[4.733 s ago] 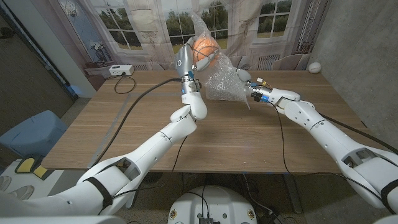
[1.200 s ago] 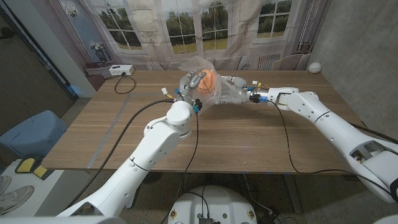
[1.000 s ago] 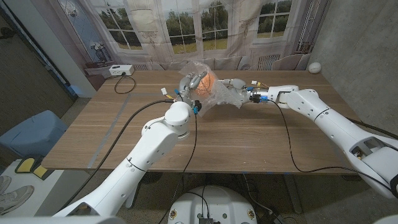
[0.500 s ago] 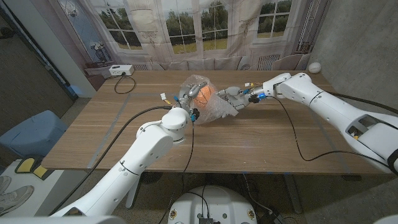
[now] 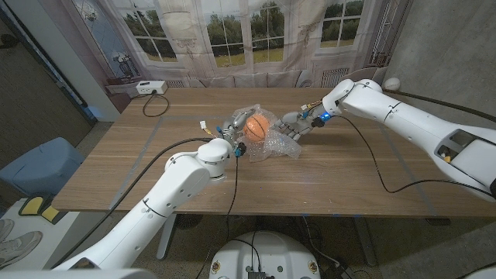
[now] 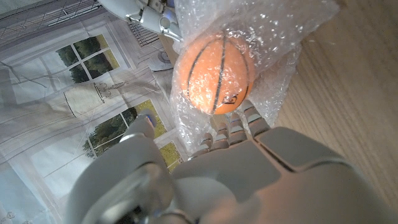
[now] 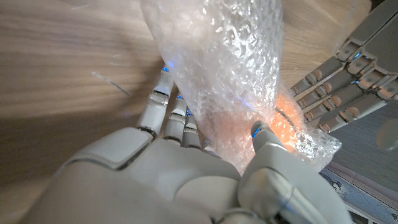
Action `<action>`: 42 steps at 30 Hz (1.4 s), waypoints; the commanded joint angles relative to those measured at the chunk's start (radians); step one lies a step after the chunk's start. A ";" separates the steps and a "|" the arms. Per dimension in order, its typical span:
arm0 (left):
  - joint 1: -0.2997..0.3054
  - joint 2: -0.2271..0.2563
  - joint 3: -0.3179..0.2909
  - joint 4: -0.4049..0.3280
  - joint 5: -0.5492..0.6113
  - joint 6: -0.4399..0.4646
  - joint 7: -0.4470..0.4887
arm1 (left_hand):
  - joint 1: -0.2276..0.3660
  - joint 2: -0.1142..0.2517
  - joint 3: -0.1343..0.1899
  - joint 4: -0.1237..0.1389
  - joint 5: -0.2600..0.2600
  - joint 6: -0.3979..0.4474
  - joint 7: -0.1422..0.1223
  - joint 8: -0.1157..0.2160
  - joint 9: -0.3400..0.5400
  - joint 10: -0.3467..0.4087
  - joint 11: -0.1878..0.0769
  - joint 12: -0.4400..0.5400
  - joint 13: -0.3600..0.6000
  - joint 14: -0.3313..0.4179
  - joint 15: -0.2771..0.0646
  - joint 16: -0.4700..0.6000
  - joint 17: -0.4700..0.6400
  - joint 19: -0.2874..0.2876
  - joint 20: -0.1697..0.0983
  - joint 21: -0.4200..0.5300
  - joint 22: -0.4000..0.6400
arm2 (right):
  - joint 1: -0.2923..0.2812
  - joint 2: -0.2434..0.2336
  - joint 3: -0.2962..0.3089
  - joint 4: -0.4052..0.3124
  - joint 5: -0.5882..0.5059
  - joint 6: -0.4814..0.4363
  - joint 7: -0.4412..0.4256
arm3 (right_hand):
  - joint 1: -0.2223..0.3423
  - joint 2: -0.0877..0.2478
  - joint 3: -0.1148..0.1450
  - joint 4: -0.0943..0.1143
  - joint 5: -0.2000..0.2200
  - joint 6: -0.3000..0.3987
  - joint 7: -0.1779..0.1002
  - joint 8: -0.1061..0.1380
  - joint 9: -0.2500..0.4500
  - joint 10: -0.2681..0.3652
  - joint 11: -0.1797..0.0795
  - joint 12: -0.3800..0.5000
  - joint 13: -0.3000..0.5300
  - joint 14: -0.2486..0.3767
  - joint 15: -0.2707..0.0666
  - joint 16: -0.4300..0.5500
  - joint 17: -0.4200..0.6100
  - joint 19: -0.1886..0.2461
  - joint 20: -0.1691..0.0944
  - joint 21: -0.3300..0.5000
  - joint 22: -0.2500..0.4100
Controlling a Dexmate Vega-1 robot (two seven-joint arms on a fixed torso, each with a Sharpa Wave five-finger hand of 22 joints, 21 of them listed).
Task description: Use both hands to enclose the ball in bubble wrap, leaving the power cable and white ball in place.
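Painted window panels hung behind the long wooden desk (image 5: 325,178) in the head view, where the orange basketball-patterned ball (image 5: 257,126) sat near the middle of the desk inside a crumpled sheet of clear bubble wrap (image 5: 273,144). The left hand (image 5: 237,125) cupped the wrapped ball from its left side, and the right hand (image 5: 292,125) gripped the wrap just to the ball's right. A small white ball (image 5: 392,83) lay at the far right corner, and a black power cable (image 5: 157,105) ran to a white box at the far left. In the left wrist view, the left hand (image 6: 236,134) had its fingers pressed into the wrap under the ball (image 6: 214,73). In the right wrist view, the right hand (image 7: 186,149) pinched a fold of bubble wrap (image 7: 230,68) between thumb and fingers, the ball an orange blur behind it.
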 commanded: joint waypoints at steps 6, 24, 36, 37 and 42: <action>-0.019 0.034 -0.007 0.042 -0.101 0.012 -0.024 | -0.022 0.001 0.024 -0.003 -0.005 -0.016 0.090 0.007 0.003 -0.015 0.002 0.004 0.003 -0.013 0.002 0.006 0.003 -0.009 0.001 -0.009 0.005 | -0.014 -0.135 0.070 -0.228 -0.122 -0.049 -0.076 | -0.001 -0.008 -0.009 -0.004 0.007 -0.006 -0.008 0.006 0.002 -0.002 -0.011 0.007 0.002 0.012 -0.012 0.015 0.008 -0.009 0.000 0.004 0.002; 0.021 0.127 -0.014 -0.058 -0.040 -0.041 0.018 | -0.062 -0.017 0.028 0.001 -0.014 -0.034 0.047 0.007 0.004 -0.038 0.004 0.002 0.005 -0.036 0.008 0.003 0.005 -0.023 0.002 -0.017 0.005 | -0.359 -0.156 0.286 -0.415 -0.236 0.250 -0.708 | 0.004 0.055 0.000 0.005 0.031 0.099 -0.057 0.025 0.002 -0.067 -0.090 0.014 -0.014 -0.172 -0.090 0.019 -0.012 -0.342 -0.089 0.004 0.001; -0.095 0.138 0.306 -0.151 0.613 0.367 0.421 | -0.007 -0.041 0.077 -0.037 -0.011 0.581 -0.014 0.091 0.007 0.551 -0.131 0.108 0.011 0.490 -0.150 0.061 0.005 0.374 -0.011 0.098 0.000 | -0.415 -0.062 0.288 -0.292 -0.385 0.536 -0.855 | 0.063 0.053 0.033 -0.007 0.000 0.212 -0.072 0.030 0.003 -0.070 -0.136 0.009 -0.019 -0.304 -0.121 0.007 -0.024 -0.532 -0.149 -0.006 -0.002; -0.106 0.122 0.324 -0.143 0.651 0.421 0.430 | 0.030 -0.040 0.097 -0.042 -0.010 0.625 -0.029 0.094 0.010 0.595 -0.155 0.115 0.017 0.546 -0.169 0.068 0.008 0.379 -0.027 0.101 0.005 | -0.414 -0.055 0.289 -0.279 -0.385 0.557 -0.852 | 0.063 0.053 0.032 -0.007 0.000 0.213 -0.073 0.030 0.003 -0.070 -0.136 0.009 -0.019 -0.304 -0.121 0.007 -0.024 -0.532 -0.148 -0.006 -0.002; -0.116 0.087 0.334 -0.114 0.734 0.507 0.398 | 0.087 -0.050 0.098 -0.044 -0.015 0.573 -0.068 0.058 0.013 0.589 -0.186 0.107 0.039 0.609 -0.209 0.107 0.045 0.434 -0.031 0.130 0.015 | -0.417 -0.036 0.289 -0.256 -0.429 0.603 -0.866 | 0.064 0.047 0.030 -0.010 -0.001 0.214 -0.072 0.028 0.003 -0.070 -0.138 0.010 -0.019 -0.307 -0.117 0.009 -0.026 -0.539 -0.144 -0.004 -0.002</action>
